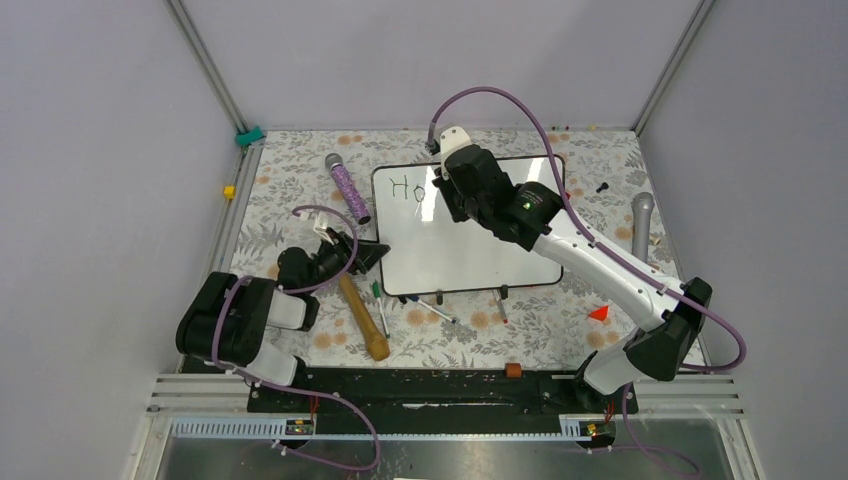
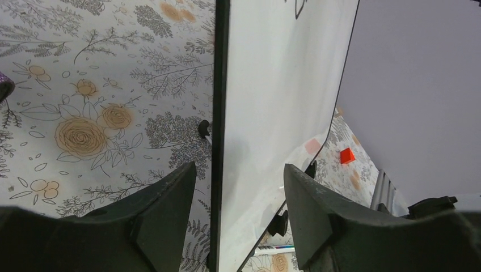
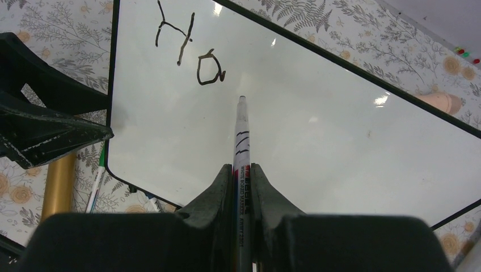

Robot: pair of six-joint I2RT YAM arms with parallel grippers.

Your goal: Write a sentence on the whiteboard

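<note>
Seen from above, ahead of both arms: a glossy white whiteboard, rectangular, with a thin black frame, rounded corners and small black feet on its near edge, set on a floral tablecloth. Under the right gripper, at the board's far left corner: the sentence, so far only "Ho" in thin dark strokes. At the board's left edge: the left gripper, black and pointed. Just nearer than it, a smooth wooden stick; beyond it, a glittery purple microphone with a grey head. From the left wrist: matte black fingers partly open, straddling the board's framed edge, with a clear gap on the tablecloth side. Cannot tell whether the other finger touches the white face. Past that finger, a small red block. From the right wrist: narrow jaws pinched tight on a slim white marker, its barrel printed with what reads as "WHITE BOARD MARKER" beside red and blue bands. Pale tip aimed just short of the "o"; contact with the surface unclear. Beyond the tip, "H" and "o", slightly wobbly, amid glare spots on the slick face. Left of these fingers, the other gripper's scuffed black jaws at the board's edge.
</note>
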